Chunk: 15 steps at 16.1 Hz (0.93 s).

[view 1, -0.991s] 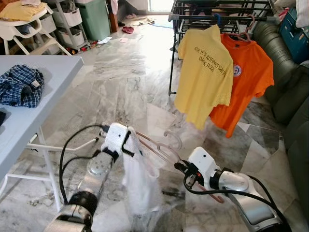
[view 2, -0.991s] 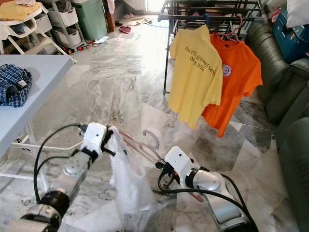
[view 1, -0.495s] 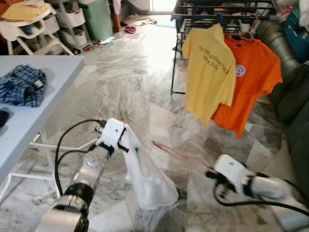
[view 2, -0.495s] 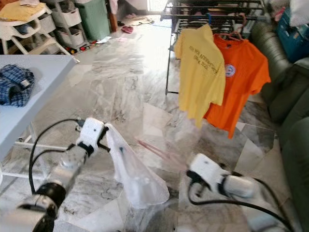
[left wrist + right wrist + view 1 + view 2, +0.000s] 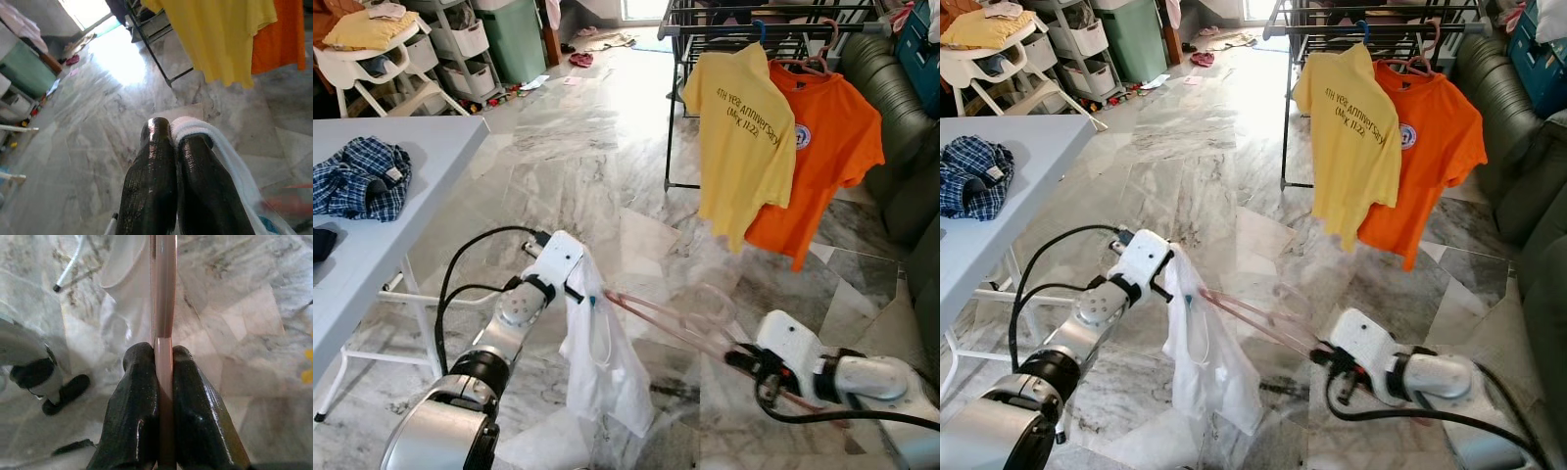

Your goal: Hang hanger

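Observation:
A pink plastic hanger point(image 5: 666, 318) reaches the edge of a white garment point(image 5: 602, 372) hanging low over the marble floor. My right gripper point(image 5: 736, 358) is shut on the hanger's lower end, and its fingers point(image 5: 142, 406) pinch the pink bar point(image 5: 163, 308). The left gripper point(image 5: 579, 290) is shut on the white garment's upper edge; the cloth point(image 5: 195, 128) wraps over one finger point(image 5: 151, 181). The black drying rack point(image 5: 754, 24) stands at the back right with a yellow shirt point(image 5: 739, 137) and an orange shirt point(image 5: 827, 147) on it.
A grey table point(image 5: 411, 157) on my left carries a blue plaid garment point(image 5: 357, 181). A dark green sofa point(image 5: 901, 117) lines the right side. Shelves, bins and a high chair point(image 5: 372, 39) stand at the back left.
The hanger, blurred half a second ago, is still moving. The white garment hangs straighter from the left gripper. My right gripper has swung out to the right over the last second.

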Tool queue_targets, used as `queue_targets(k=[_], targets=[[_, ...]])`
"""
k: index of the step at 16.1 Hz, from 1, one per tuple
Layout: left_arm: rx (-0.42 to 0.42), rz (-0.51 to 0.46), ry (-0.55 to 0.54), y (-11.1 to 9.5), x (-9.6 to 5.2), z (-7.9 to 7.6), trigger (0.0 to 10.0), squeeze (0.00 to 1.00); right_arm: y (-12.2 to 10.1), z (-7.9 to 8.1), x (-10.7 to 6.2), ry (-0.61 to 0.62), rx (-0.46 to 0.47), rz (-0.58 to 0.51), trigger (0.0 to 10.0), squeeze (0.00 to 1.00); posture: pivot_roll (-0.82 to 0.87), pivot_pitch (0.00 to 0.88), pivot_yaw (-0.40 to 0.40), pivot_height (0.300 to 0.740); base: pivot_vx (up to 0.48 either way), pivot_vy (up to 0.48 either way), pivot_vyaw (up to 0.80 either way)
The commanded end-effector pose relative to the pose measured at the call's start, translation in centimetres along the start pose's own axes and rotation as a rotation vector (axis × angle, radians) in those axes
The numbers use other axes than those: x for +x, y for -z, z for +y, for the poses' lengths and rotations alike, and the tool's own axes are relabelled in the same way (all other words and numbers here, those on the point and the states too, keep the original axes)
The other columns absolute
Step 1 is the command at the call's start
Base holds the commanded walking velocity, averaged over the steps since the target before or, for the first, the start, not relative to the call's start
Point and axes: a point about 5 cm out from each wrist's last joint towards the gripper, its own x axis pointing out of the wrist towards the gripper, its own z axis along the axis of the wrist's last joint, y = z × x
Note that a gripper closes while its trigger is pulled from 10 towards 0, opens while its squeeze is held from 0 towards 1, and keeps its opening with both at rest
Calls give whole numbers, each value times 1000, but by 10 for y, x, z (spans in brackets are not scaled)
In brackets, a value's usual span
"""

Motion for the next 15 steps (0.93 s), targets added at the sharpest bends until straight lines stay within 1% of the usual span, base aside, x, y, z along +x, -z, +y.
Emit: queue_targets(k=[1, 2, 4, 7, 8, 10, 11, 13, 15], targets=[[29, -36, -4, -8, 2, 6, 10000, 0, -8, 2, 1, -12, -19, -24, 10000, 0, -170, 56, 137, 740, 0, 0, 0], [44, -55, 2, -11, 2, 5, 10000, 0, -9, 5, 8, -13, -7, -31, 10000, 0, -166, 55, 138, 740, 0, 0, 0], [45, -61, -8, -11, 1, 7, 10000, 0, -11, 8, 16, -14, 10, -42, 10000, 0, -160, 53, 137, 740, 0, 0, 0], [48, -61, -26, -11, 0, 11, 10000, 0, -10, 10, 19, -17, 13, -43, 10000, 0, -155, 52, 136, 740, 0, 0, 0], [45, -56, -28, -11, 0, 11, 10000, 0, -10, 9, 20, -7, 20, -45, 10000, 0, -157, 51, 135, 740, 0, 0, 0], [49, -45, -44, -12, 1, 14, 10000, 0, -6, 3, 22, 42, 0, -12, 10000, 0, -157, 49, 137, 740, 0, 0, 0], [46, -50, -52, -15, 1, 16, 10000, 0, -4, -1, 25, 85, 27, -4, 10000, 0, -157, 47, 139, 740, 0, 0, 0], [46, -56, -59, -18, 1, 17, 10000, 0, 1, -3, 29, 119, 40, 27, 10000, 0, -155, 45, 142, 740, 0, 0, 0], [50, -74, -53, -22, 1, 15, 10000, 0, 4, -2, 36, 135, 73, 26, 10000, 0, -150, 45, 145, 740, 0, 0, 0]])
